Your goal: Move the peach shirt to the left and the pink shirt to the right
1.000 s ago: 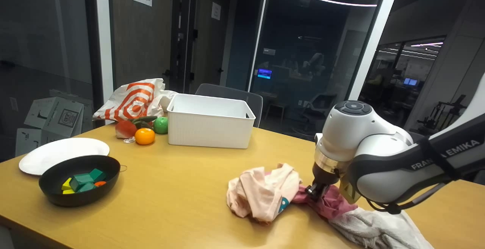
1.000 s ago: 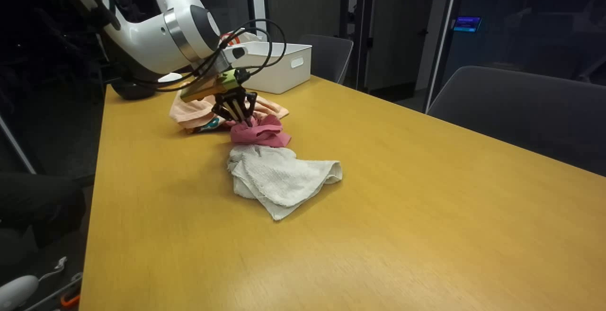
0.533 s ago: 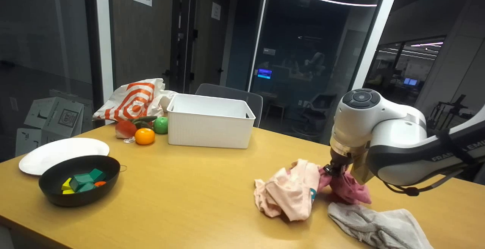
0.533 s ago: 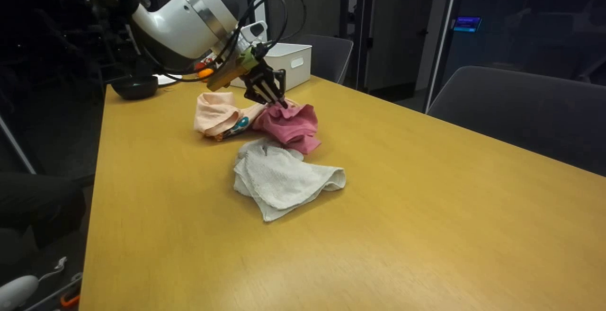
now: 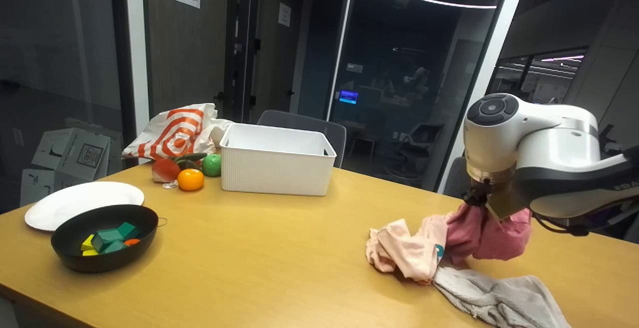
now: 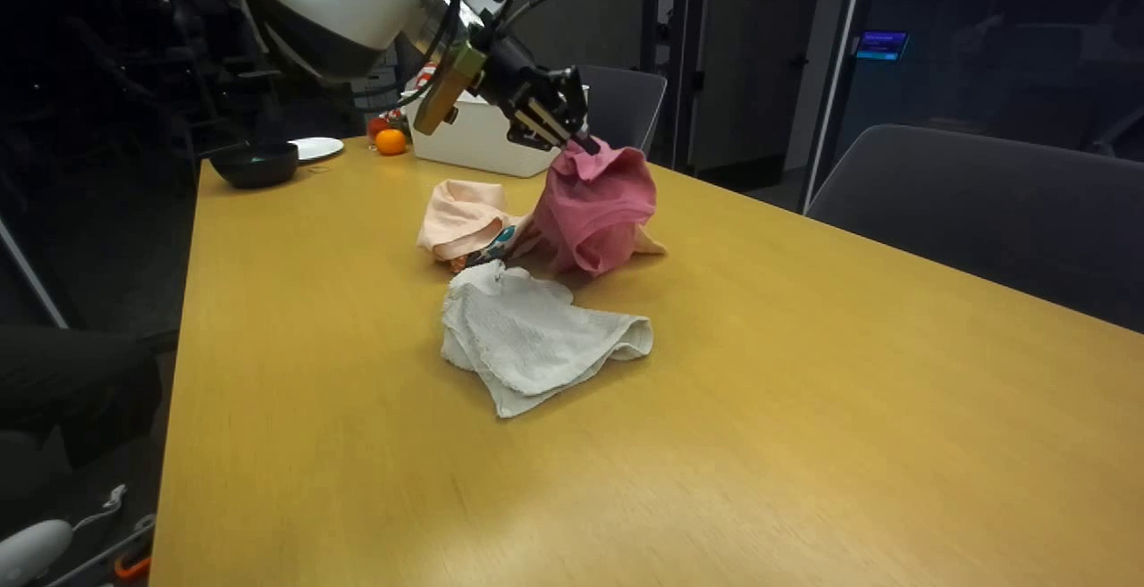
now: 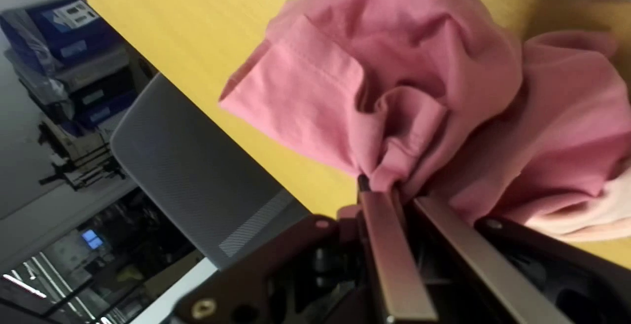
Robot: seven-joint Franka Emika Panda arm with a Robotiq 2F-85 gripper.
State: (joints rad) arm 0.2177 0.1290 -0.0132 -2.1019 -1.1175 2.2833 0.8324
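The fingers (image 7: 394, 255) pinch the bunched pink shirt (image 6: 597, 212), which hangs over the bench (image 6: 804, 435) against the peach shirt (image 6: 460, 216) lying there, and because the two seem tangled, pulling could drag both along or work the fingertip hold loose.

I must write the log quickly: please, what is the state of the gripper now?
Gripper: closed, jaws holding the pink shirt by a bunched fold.
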